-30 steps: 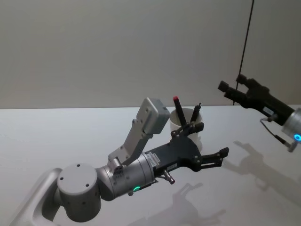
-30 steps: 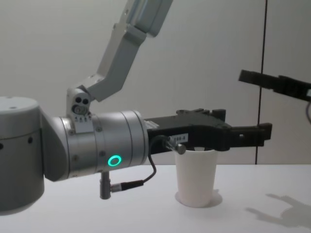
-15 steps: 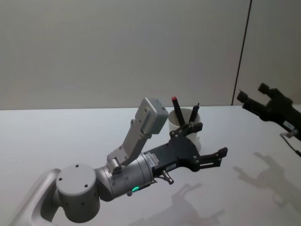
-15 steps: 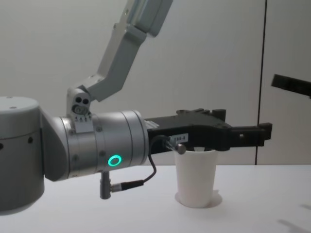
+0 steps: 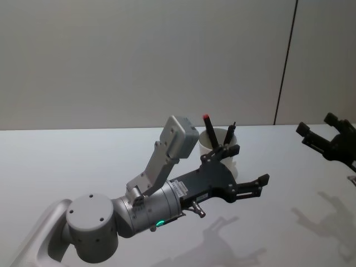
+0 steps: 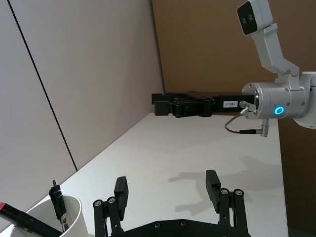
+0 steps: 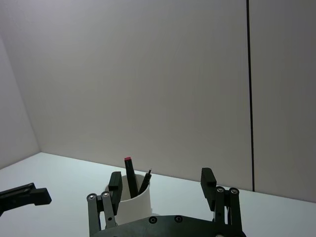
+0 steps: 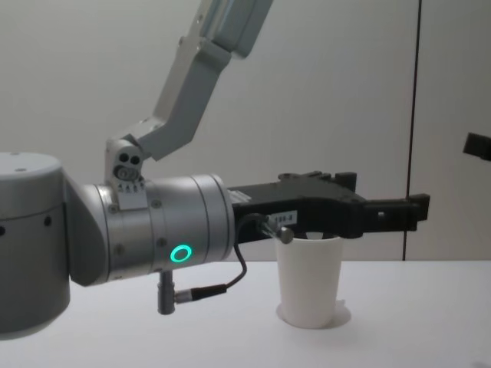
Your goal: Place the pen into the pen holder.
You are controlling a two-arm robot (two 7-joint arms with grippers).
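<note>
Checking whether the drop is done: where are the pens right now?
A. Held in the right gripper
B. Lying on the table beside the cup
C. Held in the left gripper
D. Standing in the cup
D: two pens lean inside the cup, and both the left gripper and right gripper are open and empty.

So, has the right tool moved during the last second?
Yes. In the head view the right tool has moved rightward and lower, away from the white paper cup and past the dark wall seam.

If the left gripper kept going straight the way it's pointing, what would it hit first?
Probably the right gripper: the open left gripper points past the pen holder toward the right one; depth is uncertain.
</note>
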